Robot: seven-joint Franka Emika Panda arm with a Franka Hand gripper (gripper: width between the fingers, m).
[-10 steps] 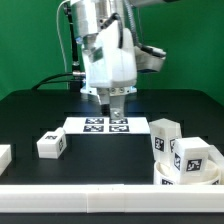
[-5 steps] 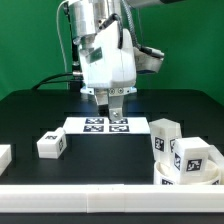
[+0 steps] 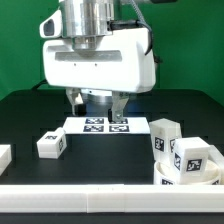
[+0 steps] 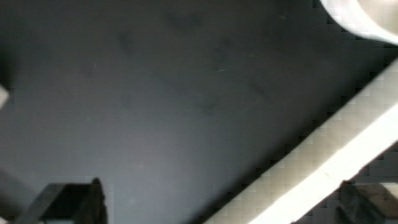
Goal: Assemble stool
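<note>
My gripper (image 3: 97, 103) hangs open and empty above the table, in front of the marker board (image 3: 105, 125). In the wrist view the gripper (image 4: 222, 205) has its two dark fingertips (image 4: 71, 200) wide apart with dark table and part of a white bar between them. A small tagged stool leg (image 3: 51, 144) lies at the exterior view's left. The round seat (image 3: 190, 176) sits at the front right, with two tagged legs (image 3: 165, 135) (image 3: 193, 154) standing at or in it. Another white piece (image 3: 3, 157) is cut off by the left edge.
A long plain white bar (image 3: 110, 198) runs along the table's front edge. In the wrist view a white bar (image 4: 338, 140) crosses diagonally, and a rounded white piece (image 4: 365, 15) shows at a corner. The table top (image 3: 110, 160) is black.
The gripper has turned about its vertical axis, so the hand's broad side now faces the exterior camera. It stays in front of the marker board. The stool parts have not moved.
</note>
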